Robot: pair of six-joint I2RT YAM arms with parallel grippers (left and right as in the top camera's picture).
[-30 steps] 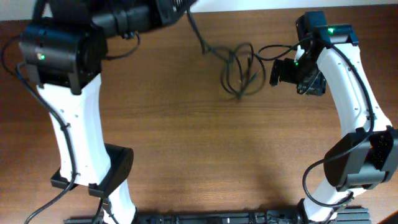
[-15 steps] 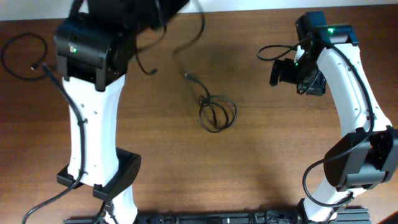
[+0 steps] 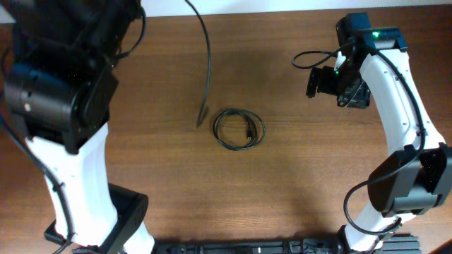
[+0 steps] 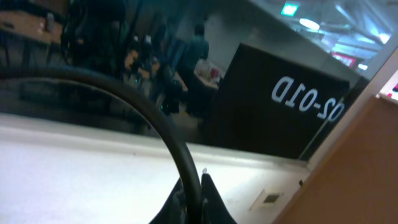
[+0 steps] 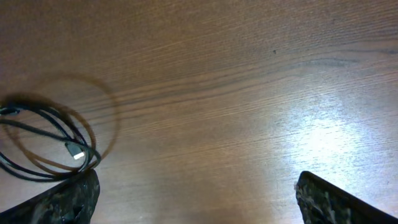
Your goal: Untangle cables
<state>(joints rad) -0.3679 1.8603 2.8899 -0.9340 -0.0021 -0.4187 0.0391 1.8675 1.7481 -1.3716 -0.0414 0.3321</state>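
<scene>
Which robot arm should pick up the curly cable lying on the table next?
Probably the right. The right gripper is open and empty, with the coiled cable in its camera's view. The left gripper is shut on the long cable, so it is busy.

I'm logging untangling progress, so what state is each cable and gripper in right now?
Left gripper: shut on long cable.
Right gripper: open, empty.
Long cable: hanging from left gripper, free end down near the coiled cable.
Coiled cable: lying looped on the table, apart from long cable.
</scene>
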